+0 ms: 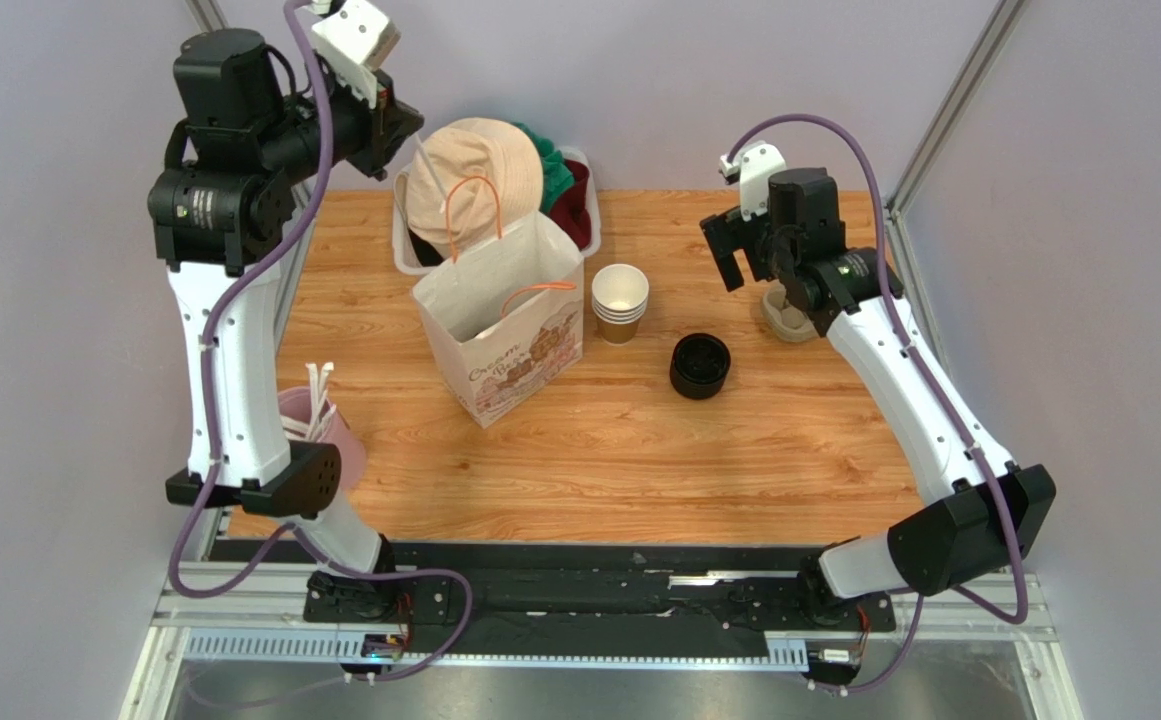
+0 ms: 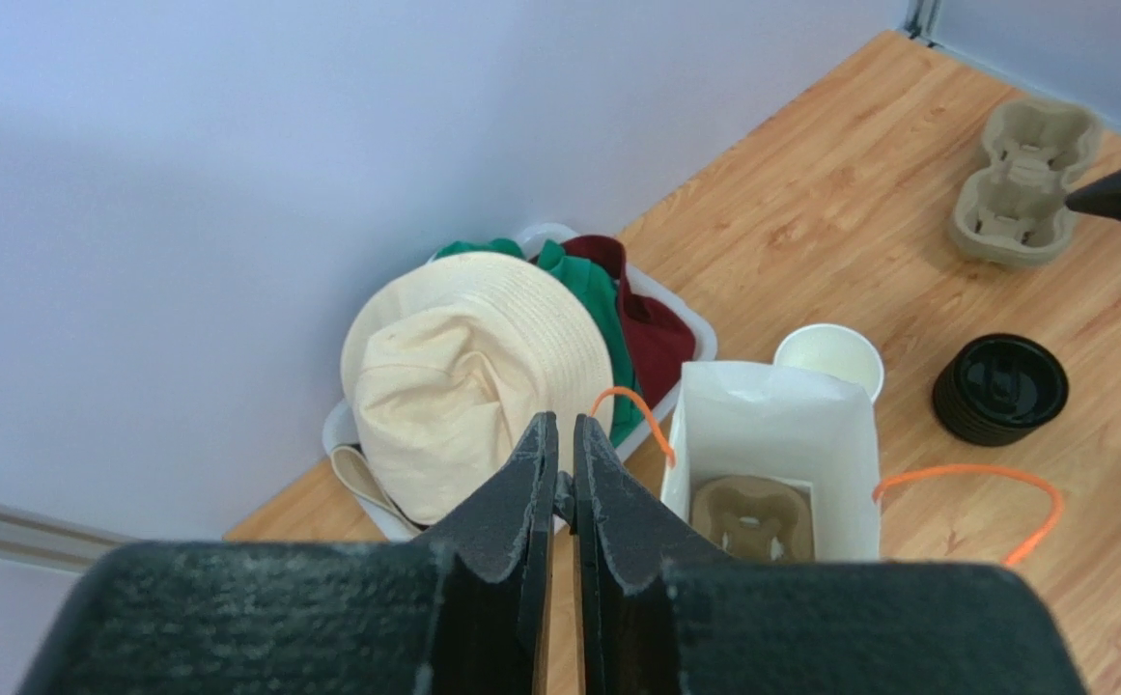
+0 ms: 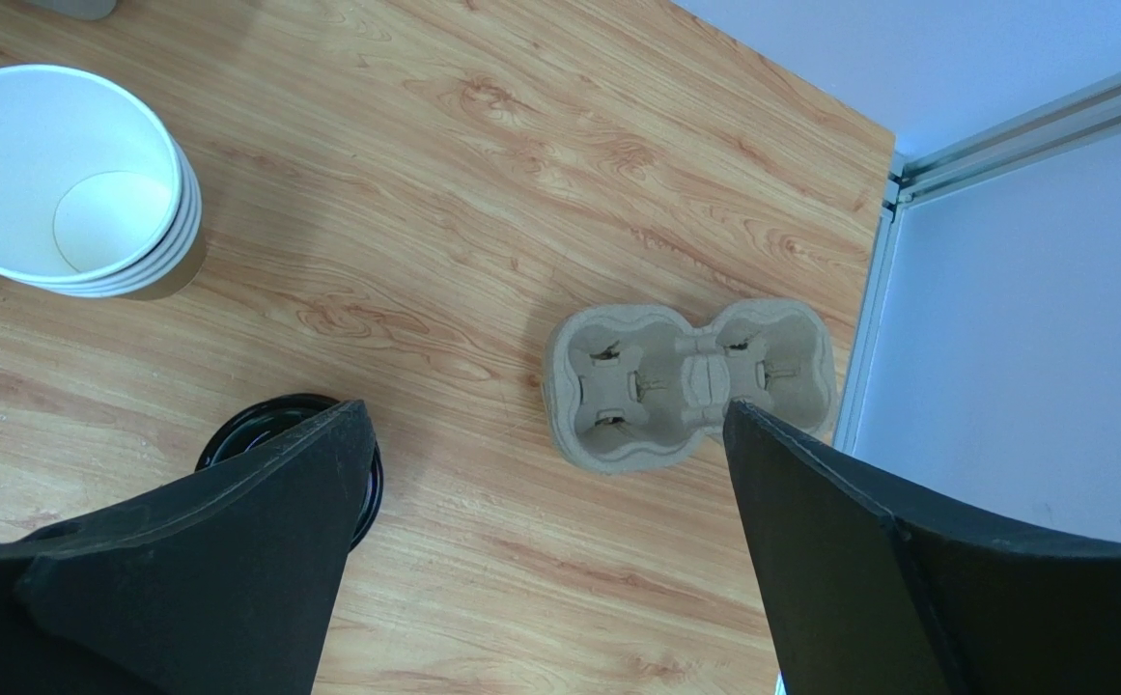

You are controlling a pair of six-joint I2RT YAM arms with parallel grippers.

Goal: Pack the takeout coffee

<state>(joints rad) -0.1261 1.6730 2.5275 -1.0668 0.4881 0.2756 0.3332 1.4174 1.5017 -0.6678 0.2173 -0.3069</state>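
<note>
No lidded cup of takeout coffee is in view. A stack of kraft paper cups [image 1: 619, 302] [image 3: 66, 181] with white insides stands uncovered beside the white paper bag [image 1: 502, 318] [image 2: 776, 420]. The bag stands upright and open, with a pulp cup carrier [image 2: 752, 519] on its bottom. A stack of black lids [image 1: 700, 365] [image 2: 1001, 387] sits right of the cups. My left gripper [image 1: 395, 120] [image 2: 563, 423] hangs high over the back left, shut and holding a thin white straw. My right gripper [image 1: 724, 255] [image 3: 544, 420] hovers open above the table, between the lids and a second carrier [image 3: 689, 384].
A white basket [image 1: 589, 180] at the back holds a cream hat [image 2: 450, 377] and green and maroon cloth. A pink cup of white straws [image 1: 323, 423] stands at the table's left edge. The second carrier [image 1: 785, 315] lies near the right edge, by the frame post.
</note>
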